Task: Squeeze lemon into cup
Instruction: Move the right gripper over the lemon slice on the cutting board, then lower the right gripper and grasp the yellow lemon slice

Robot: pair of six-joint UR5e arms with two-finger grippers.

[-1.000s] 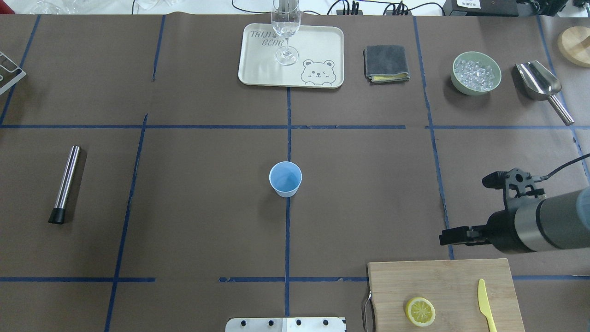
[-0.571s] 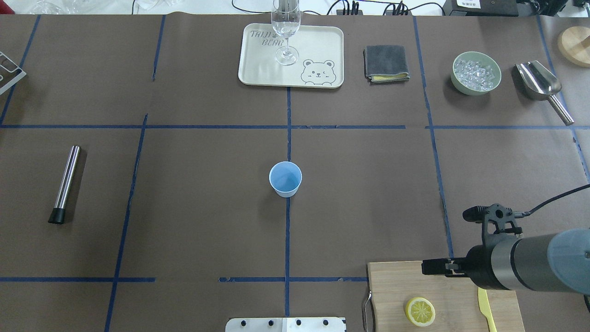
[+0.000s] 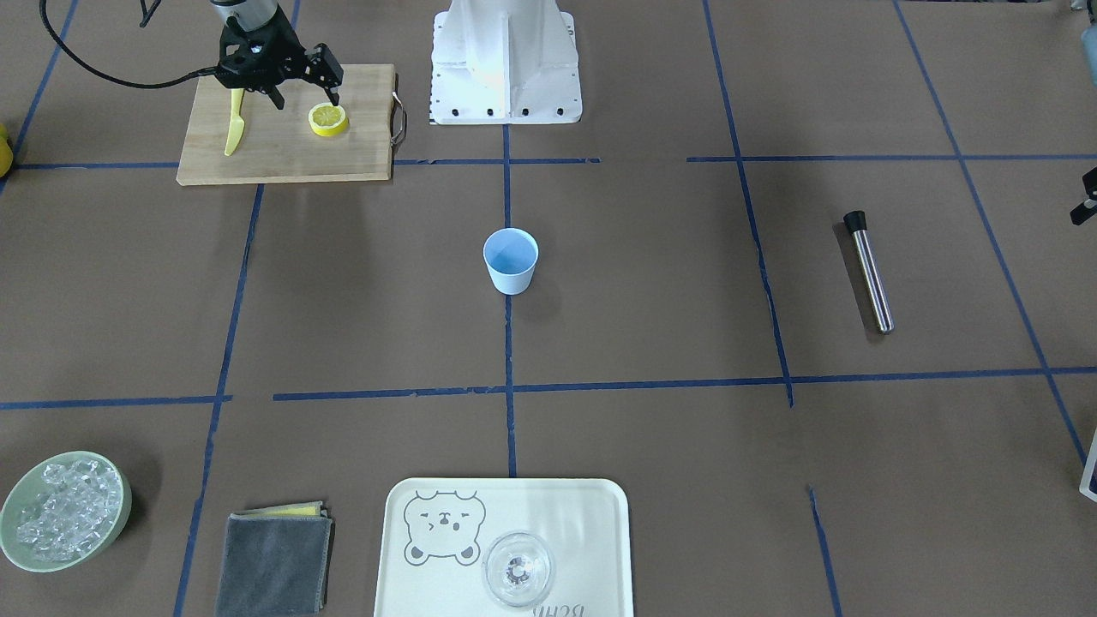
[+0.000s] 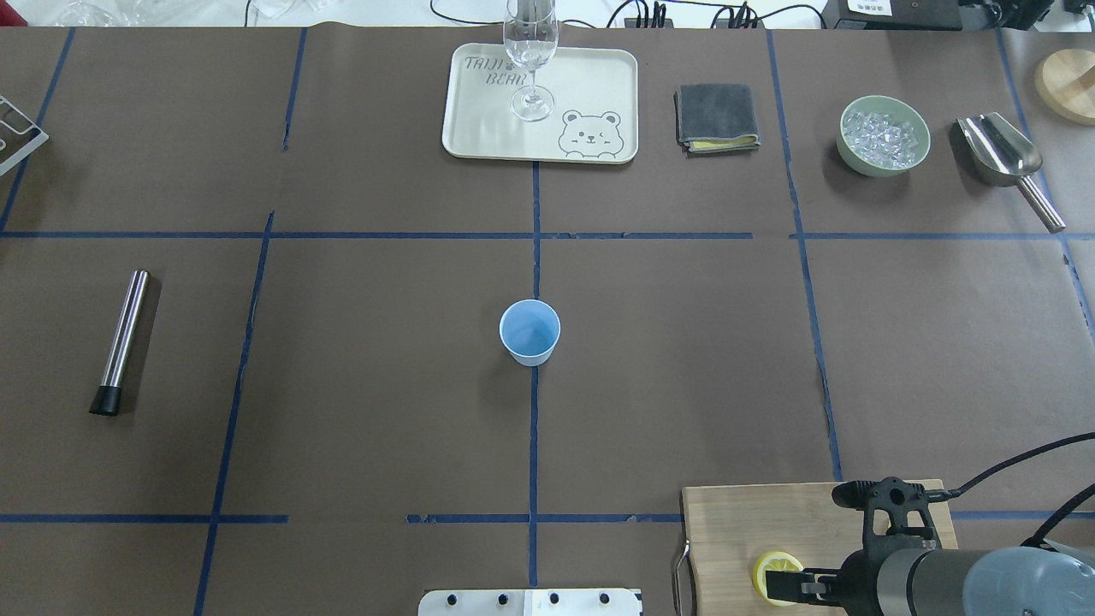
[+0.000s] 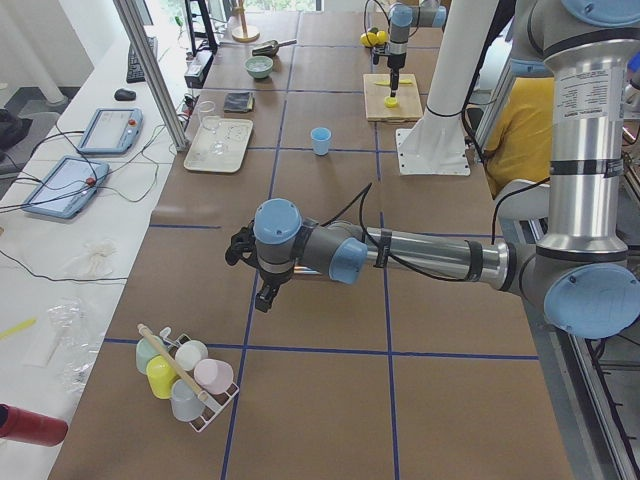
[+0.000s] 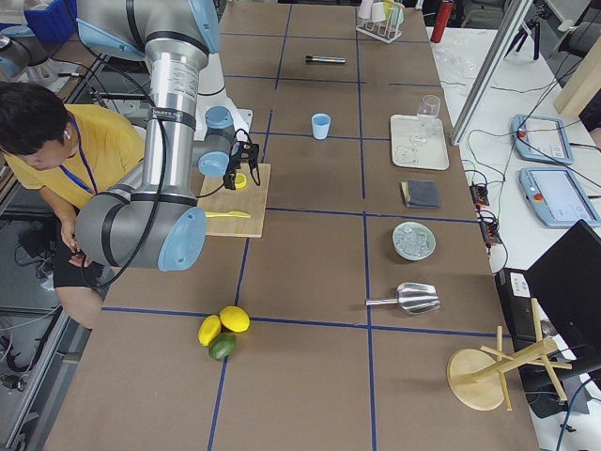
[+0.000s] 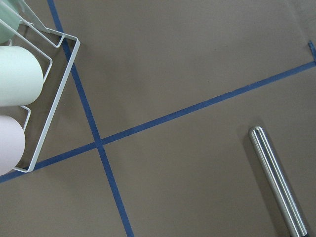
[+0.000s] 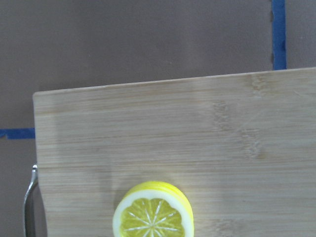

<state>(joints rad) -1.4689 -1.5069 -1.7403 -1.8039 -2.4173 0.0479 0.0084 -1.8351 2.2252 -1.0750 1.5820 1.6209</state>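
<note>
While 1 lemon (image 3: 328, 119) lies on the board (image 3: 283, 154) and 1 cup (image 3: 511, 260) stands apart, right fingers (image 3: 333, 86) spread wide

Reads as a robotics lab rather than a kitchen. Has a desk (image 4: 385, 385) papered brown and gridded with blue tape (image 4: 534, 445) all around the right pincer (image 3: 307, 98). Holds two teach pendants (image 6: 543, 138) on a white bench (image 6: 488, 85) well across the desk from that pincer, beside an aluminium post (image 5: 150, 70). Seats an operator (image 6: 56, 150) in yellow close behind the pincer's arm.
</note>
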